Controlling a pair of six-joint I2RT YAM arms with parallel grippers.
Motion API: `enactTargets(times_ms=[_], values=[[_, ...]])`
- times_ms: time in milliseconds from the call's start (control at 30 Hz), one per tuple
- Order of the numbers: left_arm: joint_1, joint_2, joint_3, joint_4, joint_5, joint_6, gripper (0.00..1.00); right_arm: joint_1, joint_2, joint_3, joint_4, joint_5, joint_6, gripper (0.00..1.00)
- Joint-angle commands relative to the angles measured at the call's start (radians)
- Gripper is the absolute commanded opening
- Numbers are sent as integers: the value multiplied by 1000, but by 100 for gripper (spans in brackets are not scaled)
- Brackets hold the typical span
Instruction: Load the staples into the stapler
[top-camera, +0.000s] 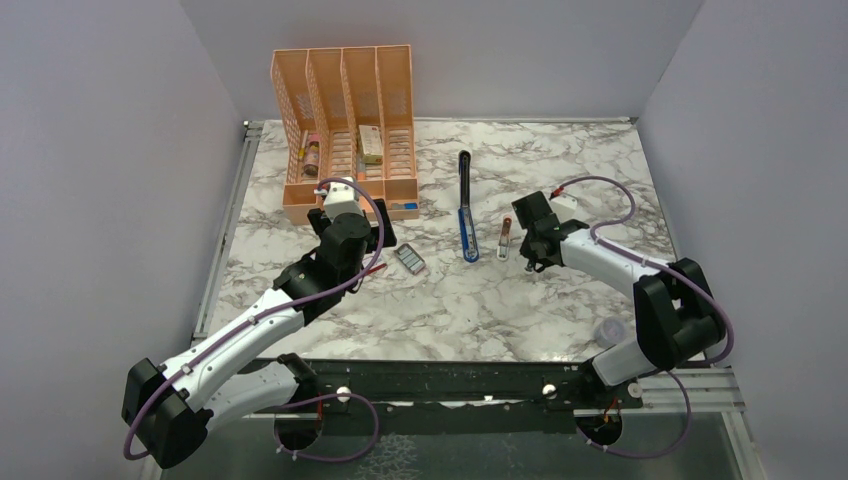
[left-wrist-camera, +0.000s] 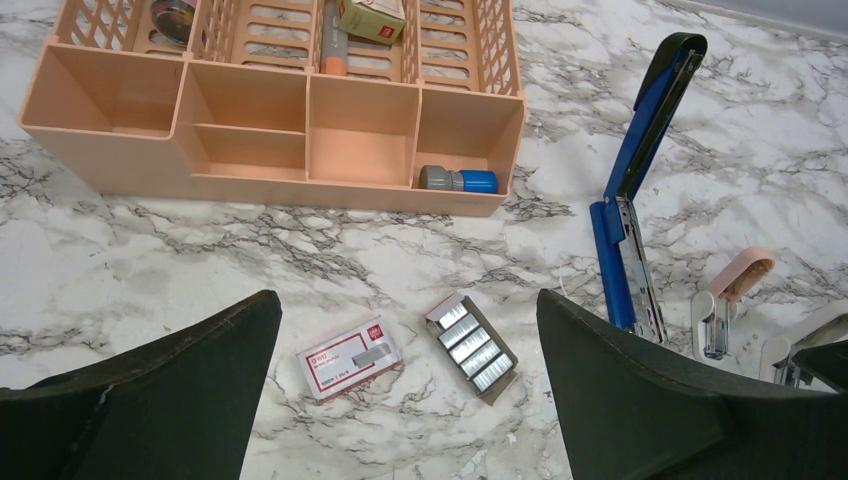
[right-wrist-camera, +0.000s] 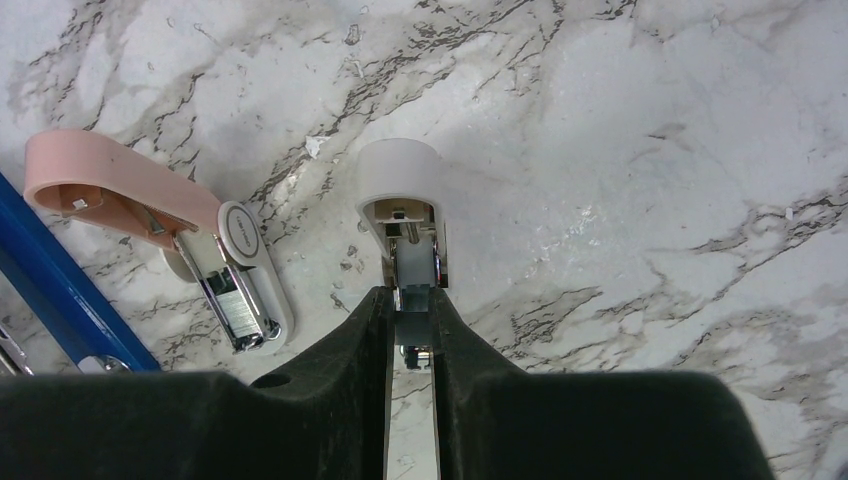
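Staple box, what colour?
The staple box is mostly white with a red border; left wrist view shows it best.

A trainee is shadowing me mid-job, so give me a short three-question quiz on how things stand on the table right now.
1. Fill in: the left hand, above the staple tray and red-and-white box, is ____.
2. True or false: the blue stapler lies swung open on the table.
3. What does the right hand grip? A) the staple tray B) a small grey strip of staples C) the red-and-white box

Key: 1 open; 2 true; 3 B.
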Motion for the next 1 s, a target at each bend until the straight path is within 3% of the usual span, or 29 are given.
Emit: enactTargets(times_ms=[0,967], values=[[5,-2,1,9,-4,-4,99,-6,24,-11,2,31,-7,21],[4,2,1,12,-2,-4,99,-6,39,-38,49,10,-29,21]])
